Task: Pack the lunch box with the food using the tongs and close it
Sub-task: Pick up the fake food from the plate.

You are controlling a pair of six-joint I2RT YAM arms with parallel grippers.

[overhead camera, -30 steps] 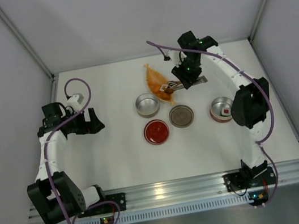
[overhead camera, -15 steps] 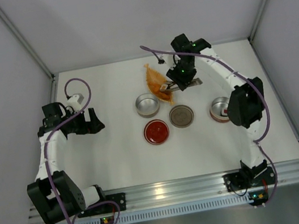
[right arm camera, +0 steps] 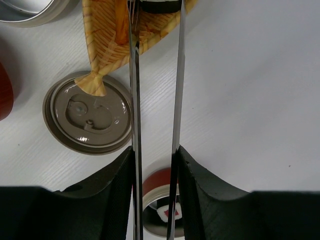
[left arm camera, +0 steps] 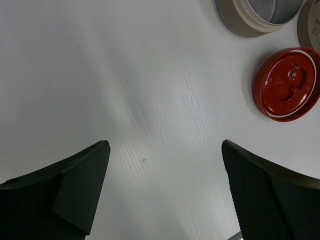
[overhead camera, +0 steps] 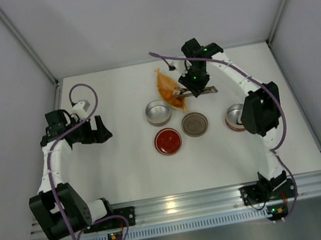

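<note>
2 arms are before you: the right one reaches over the far middle of the white table (overhead camera: 130,162), and its gripper (right arm camera: 155,152) pinches the tongs (right arm camera: 178,75) partly together. The tong tips are at the orange dish (right arm camera: 107,40), with a dark-topped piece of food (right arm camera: 160,5) between them. The left gripper (left arm camera: 164,160) hangs low at the left, jaws spread wide on nothing, near a red lid (left arm camera: 287,82), and plain grey walls (overhead camera: 130,14) close in the table on 3 sides.
</note>
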